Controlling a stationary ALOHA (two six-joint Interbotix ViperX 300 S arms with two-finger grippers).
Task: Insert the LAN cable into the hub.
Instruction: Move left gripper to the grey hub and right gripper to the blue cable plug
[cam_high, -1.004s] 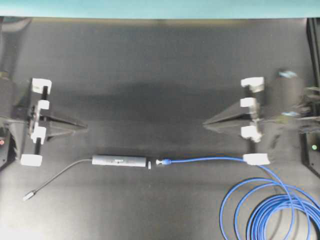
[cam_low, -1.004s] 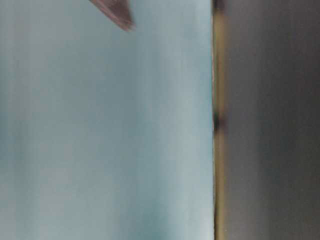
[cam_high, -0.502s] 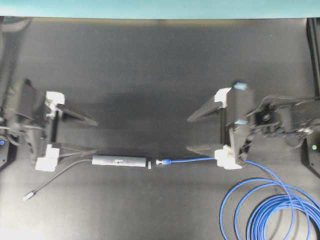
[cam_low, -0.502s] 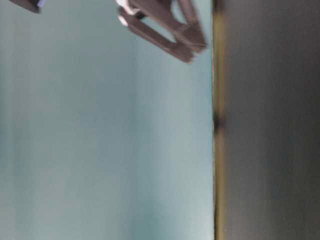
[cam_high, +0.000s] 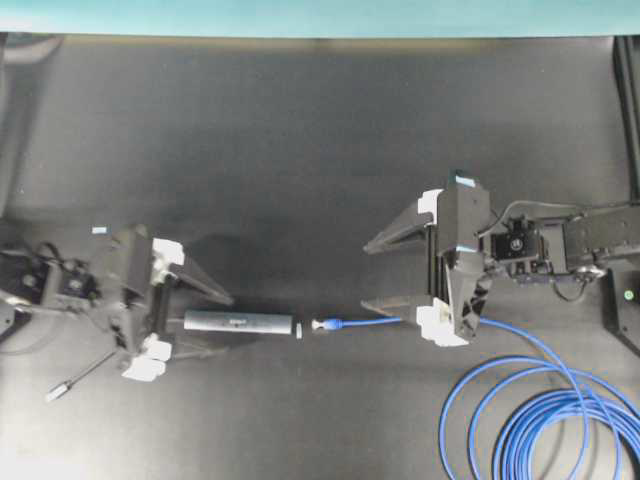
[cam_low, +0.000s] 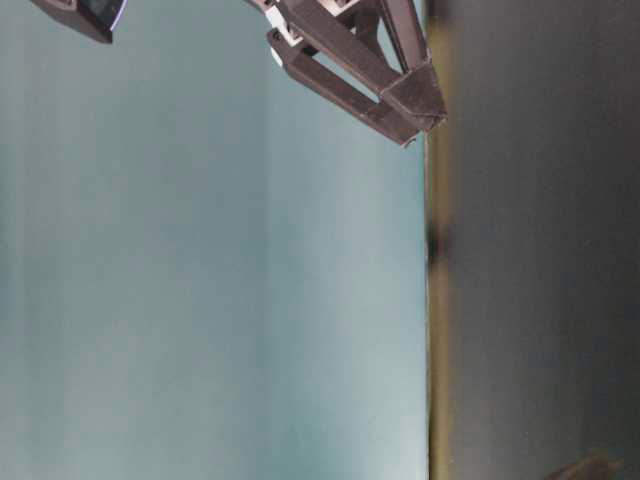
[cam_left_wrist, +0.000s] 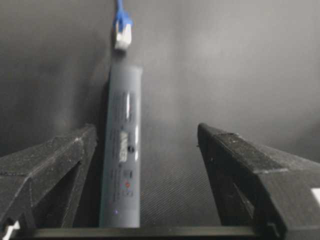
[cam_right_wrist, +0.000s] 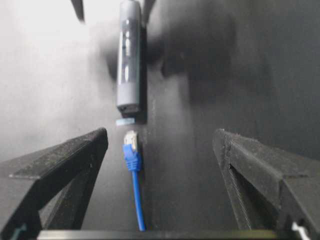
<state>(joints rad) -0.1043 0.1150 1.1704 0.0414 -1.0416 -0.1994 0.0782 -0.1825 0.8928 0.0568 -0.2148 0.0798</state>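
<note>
A dark table (cam_high: 300, 130) fills the overhead view, and everything else rests on or hangs over it. The LAN cable (cam_high: 587, 392) takes up the most room: its bright-blue loops are piled at the lower right of that view, and one strand runs left from them toward the middle of the table. The right gripper (cam_high: 395, 272) hangs over that straight strand with its jaws wide apart, the cable passing between them and touching neither in the right wrist view. The left gripper (cam_high: 205, 322) sits low on the left side with its jaws apart too, one on either side of the near end of the hub (cam_high: 238, 323); in the left wrist view the hub lies closer to one finger (cam_left_wrist: 55, 170) than to the other. The hub is a slim dark-grey bar lying flat, end to end in line with the cable. The plug (cam_right_wrist: 131, 141), clear with a blue boot, lies just beside the hub's open end, with a narrow gap between them holding a tiny pale piece (cam_right_wrist: 125, 121). The hub's thin grey lead (cam_high: 85, 372) trails off to the lower left.
</note>
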